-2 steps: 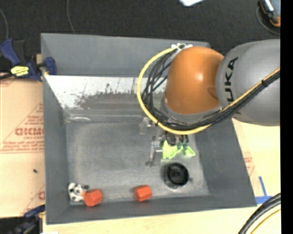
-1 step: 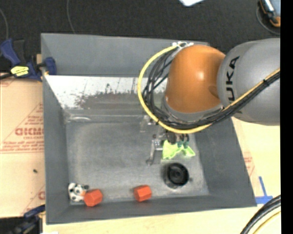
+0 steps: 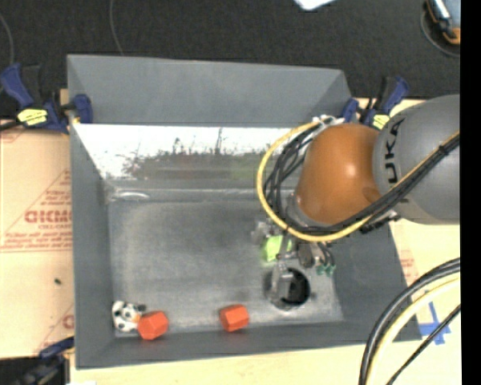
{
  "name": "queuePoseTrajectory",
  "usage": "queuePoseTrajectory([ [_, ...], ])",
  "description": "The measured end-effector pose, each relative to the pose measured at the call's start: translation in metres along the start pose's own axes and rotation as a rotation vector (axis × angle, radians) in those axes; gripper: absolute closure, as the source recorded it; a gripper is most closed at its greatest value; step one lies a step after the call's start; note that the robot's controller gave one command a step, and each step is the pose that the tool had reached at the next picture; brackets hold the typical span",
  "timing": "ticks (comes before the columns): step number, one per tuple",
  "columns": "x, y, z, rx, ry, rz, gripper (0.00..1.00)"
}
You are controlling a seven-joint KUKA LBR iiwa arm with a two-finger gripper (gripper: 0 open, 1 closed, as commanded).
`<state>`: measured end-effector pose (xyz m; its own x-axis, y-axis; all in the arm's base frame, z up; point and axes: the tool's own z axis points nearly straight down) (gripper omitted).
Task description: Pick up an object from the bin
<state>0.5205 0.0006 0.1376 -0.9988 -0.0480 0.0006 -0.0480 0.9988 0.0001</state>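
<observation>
The claw is pictured low at the bin's five o'clock; whether clenched or released cannot be told. Nothing is seen lifted: the nearest orange block lies apart at six o'clock.

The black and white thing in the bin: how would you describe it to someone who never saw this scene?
Find the grey bin and look at the lower left corner of its floor. There an orange block lies, and the black and white thing lies against its left side. It alone is rounded and spotted, not plain orange.
</observation>
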Motion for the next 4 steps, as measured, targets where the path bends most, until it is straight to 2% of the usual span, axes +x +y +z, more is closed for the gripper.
queuePoseTrajectory([
  [1, 0.004, 0.001, -0.023, 0.0, 0.0, -0.039, 0.0],
  [2, 0.003, -0.063, 0.003, 0.0, -0.006, 0.01, 0.0],
  [3, 0.003, -0.09, 0.026, 0.002, -0.001, -0.125, 0.0],
  [4, 0.008, -0.071, 0.056, 0.003, -0.006, -0.363, 0.0],
])
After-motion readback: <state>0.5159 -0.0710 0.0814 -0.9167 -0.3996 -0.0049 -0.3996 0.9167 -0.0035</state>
